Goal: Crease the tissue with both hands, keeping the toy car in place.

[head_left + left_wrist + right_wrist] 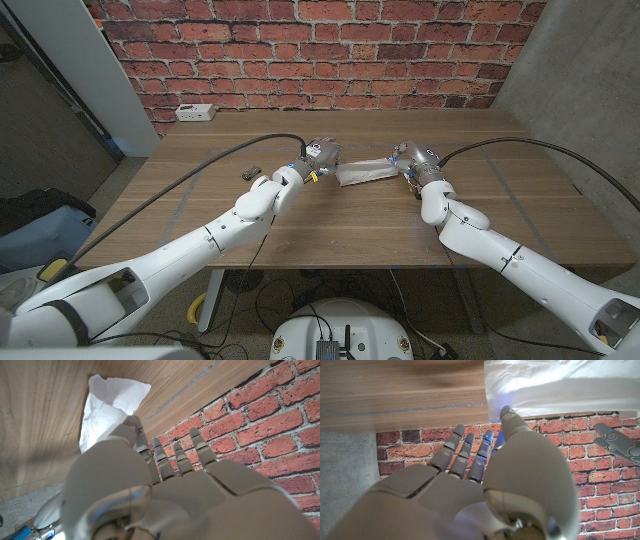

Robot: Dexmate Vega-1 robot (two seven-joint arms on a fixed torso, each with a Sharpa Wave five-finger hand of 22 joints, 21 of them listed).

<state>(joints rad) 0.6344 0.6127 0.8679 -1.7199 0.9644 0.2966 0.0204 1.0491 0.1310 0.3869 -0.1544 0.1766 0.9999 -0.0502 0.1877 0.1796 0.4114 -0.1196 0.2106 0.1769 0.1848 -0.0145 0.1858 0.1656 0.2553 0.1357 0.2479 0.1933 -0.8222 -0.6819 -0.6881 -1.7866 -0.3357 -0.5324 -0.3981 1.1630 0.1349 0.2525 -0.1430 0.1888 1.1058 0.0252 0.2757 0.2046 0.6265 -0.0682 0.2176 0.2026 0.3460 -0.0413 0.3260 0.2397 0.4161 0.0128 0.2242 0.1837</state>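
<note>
A white tissue [364, 174] is held crumpled in a long strip above the wooden table [340, 225], between my two hands. My left hand [320, 155] stands at the strip's left end with its fingers [175, 457] straight and spread. One digit of that hand touches the edge of the tissue [107, 405]. My right hand [411, 159] stands at the other end, its fingers [470, 452] also spread, and its thumb [510, 417] touches the edge of the tissue [560, 385]. A small dark toy car [250, 172] sits on the table, left of my left hand and apart from the tissue.
A white box lies at the table's back left, against the brick wall [330, 50]. Black cables run along both arms. Bare wood shows in front of the tissue toward the near edge.
</note>
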